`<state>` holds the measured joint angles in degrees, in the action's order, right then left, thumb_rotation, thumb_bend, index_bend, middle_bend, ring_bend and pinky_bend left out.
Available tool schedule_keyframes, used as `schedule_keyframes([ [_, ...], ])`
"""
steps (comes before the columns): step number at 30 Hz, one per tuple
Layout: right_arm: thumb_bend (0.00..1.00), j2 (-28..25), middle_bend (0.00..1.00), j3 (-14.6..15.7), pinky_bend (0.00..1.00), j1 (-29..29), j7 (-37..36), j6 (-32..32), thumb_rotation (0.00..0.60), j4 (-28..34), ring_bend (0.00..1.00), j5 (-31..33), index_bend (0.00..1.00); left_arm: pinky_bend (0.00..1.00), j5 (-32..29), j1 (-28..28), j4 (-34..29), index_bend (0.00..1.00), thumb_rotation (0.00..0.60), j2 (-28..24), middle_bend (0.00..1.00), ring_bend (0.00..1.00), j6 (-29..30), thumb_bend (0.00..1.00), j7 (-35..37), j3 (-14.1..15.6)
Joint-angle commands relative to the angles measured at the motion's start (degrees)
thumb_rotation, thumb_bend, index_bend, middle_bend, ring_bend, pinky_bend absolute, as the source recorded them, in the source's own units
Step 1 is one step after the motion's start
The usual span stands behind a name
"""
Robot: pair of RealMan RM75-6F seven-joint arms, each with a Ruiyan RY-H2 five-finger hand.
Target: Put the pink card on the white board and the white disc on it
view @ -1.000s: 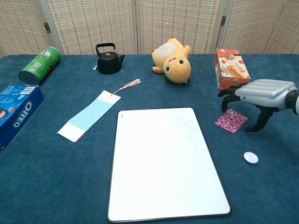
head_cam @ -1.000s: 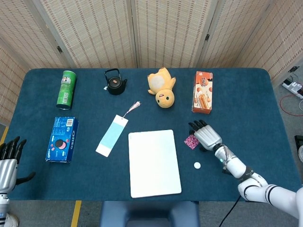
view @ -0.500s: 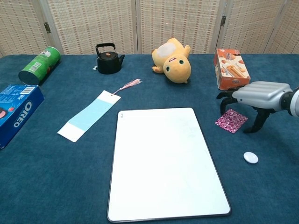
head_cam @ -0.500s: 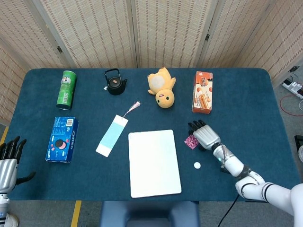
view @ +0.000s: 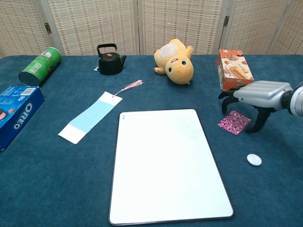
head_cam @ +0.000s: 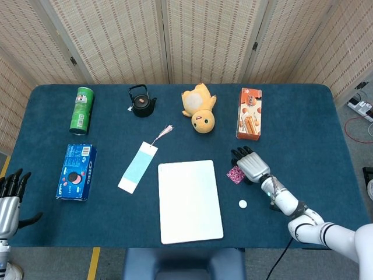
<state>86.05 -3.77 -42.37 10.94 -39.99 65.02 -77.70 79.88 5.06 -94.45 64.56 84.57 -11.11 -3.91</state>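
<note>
The pink card (view: pixel 234 122) lies flat on the blue cloth just right of the white board (view: pixel 165 161), also seen as the pink card (head_cam: pixel 235 174) beside the white board (head_cam: pixel 189 200). My right hand (view: pixel 260 92) hovers palm down over the card, its fingers curved down around it and not holding it; the same right hand (head_cam: pixel 252 164) covers the card's far side. The white disc (view: pixel 254 160) rests on the cloth in front of the card, as the white disc (head_cam: pixel 242 204) shows. My left hand (head_cam: pixel 10 201) hangs open at the table's near left edge.
A blue-and-white bookmark (view: pixel 92 117) lies left of the board. A kettle (view: pixel 110 60), a yellow plush toy (view: pixel 176 61) and an orange snack box (view: pixel 234 69) stand along the back. A green can (view: pixel 40 65) and an Oreo box (view: pixel 16 112) sit at the left.
My right hand has crept a little toward the back of the table over the pink card. The card, the disc and the left hand have not moved.
</note>
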Motion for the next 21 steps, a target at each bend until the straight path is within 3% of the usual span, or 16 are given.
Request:
schedule_keyframes([
  [1, 0.25, -0.2, 0.09, -0.1, 0.07, -0.2, 0.1, 0.1, 0.600, 0.1, 0.04, 0.3, 0.27, 0.00, 0.0, 0.0, 0.0, 0.00, 0.600, 0.0, 0.00, 0.04, 0.0, 0.13, 0.1, 0.0],
  [21, 0.25, 0.3, 0.12, 0.4, 0.07, -1.0, 1.3, 0.8, 0.600, -0.2, 0.04, 2.2, 0.33, 0.00, 0.1, -0.1, 0.2, 0.00, 0.600, 0.0, 0.00, 0.04, 0.0, 0.13, 0.1, 0.1],
])
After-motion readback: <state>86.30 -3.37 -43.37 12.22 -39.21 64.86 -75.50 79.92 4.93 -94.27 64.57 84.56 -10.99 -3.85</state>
